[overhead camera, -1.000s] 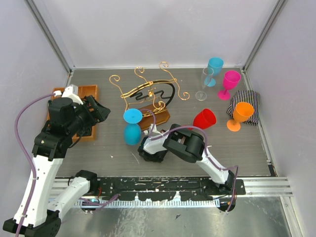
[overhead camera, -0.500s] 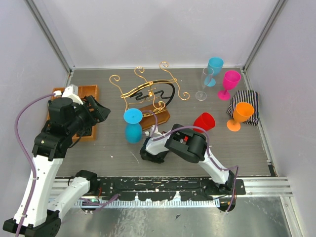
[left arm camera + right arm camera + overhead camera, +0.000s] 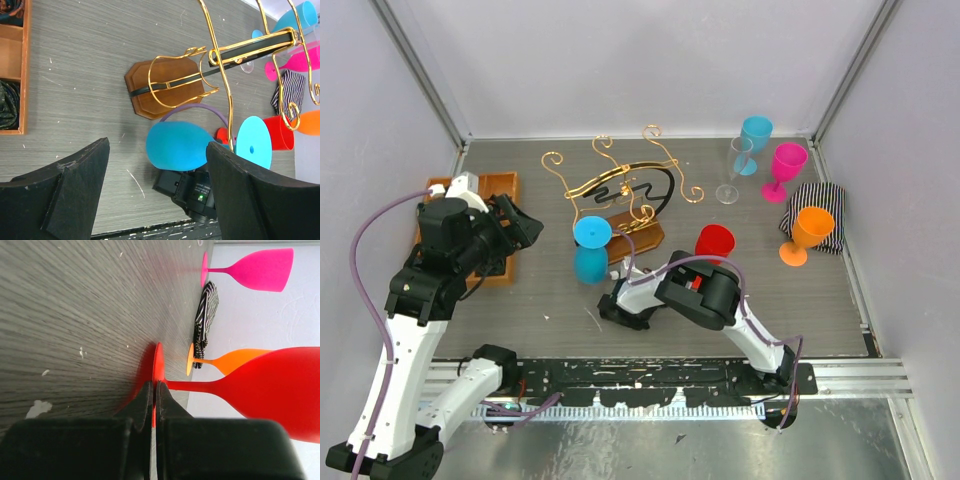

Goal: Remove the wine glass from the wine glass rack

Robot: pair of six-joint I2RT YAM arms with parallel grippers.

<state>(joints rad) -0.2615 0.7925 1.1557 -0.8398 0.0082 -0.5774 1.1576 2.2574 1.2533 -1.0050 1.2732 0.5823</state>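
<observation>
The right gripper was closed tightly on the thin round foot of a red glass; its two fingers pinched the edge of the foot from both sides. The red glass stood upright, off the rack, on the table just to the right of the rack's wooden base. Its foot was low at the table surface, but I could not tell if it really touched it. In the right wrist view, an orange glass, a striped cloth and a pink glass stood behind the red one, well apart from it.

A blue glass hung upside down at the near end of the rack, with its flat foot up at the gold wire and its bowl below. It was near the wooden base, on its left side in the top view.

The left gripper was wide open and held nothing. It hovered above the table between the wooden tray and the rack, touching neither of them, and its camera looked toward the blue glass.
</observation>
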